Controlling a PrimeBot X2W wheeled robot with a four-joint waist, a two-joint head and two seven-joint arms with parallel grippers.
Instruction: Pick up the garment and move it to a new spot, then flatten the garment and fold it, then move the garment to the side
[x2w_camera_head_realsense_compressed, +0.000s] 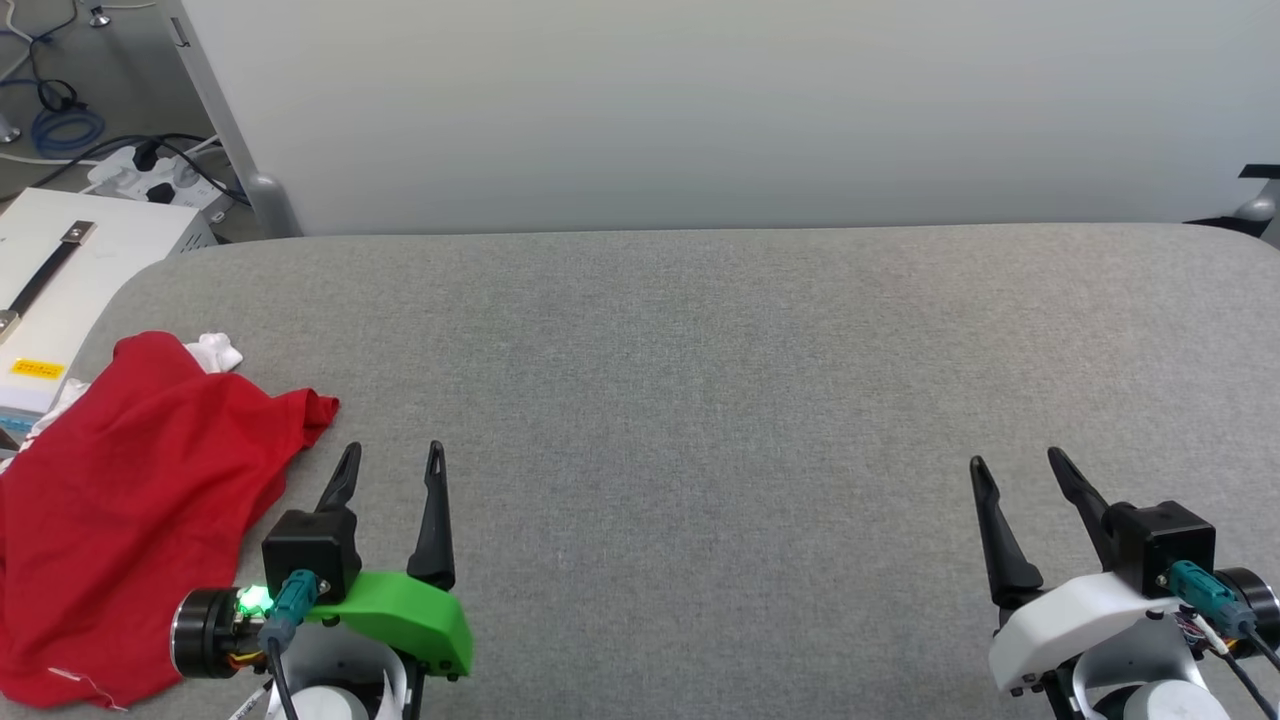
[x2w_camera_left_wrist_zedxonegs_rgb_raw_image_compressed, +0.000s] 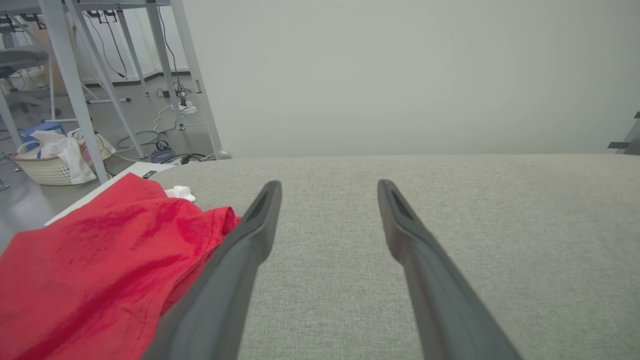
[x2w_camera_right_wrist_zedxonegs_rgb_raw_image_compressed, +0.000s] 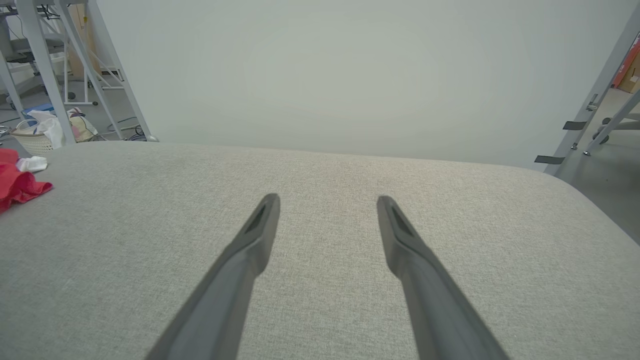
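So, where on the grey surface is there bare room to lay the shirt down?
Bare: the grey surface between the left gripper and the right gripper, back to the wall. Crowded: the left edge, where the garment lies crumpled.

The garment (x2w_camera_head_realsense_compressed: 140, 500), a red shirt of thin fabric, is being borne by the grey tabletop (x2w_camera_head_realsense_compressed: 700, 380) at its left side. It is being left crumpled and wrinkled, with a small white part being shown at its far edge.
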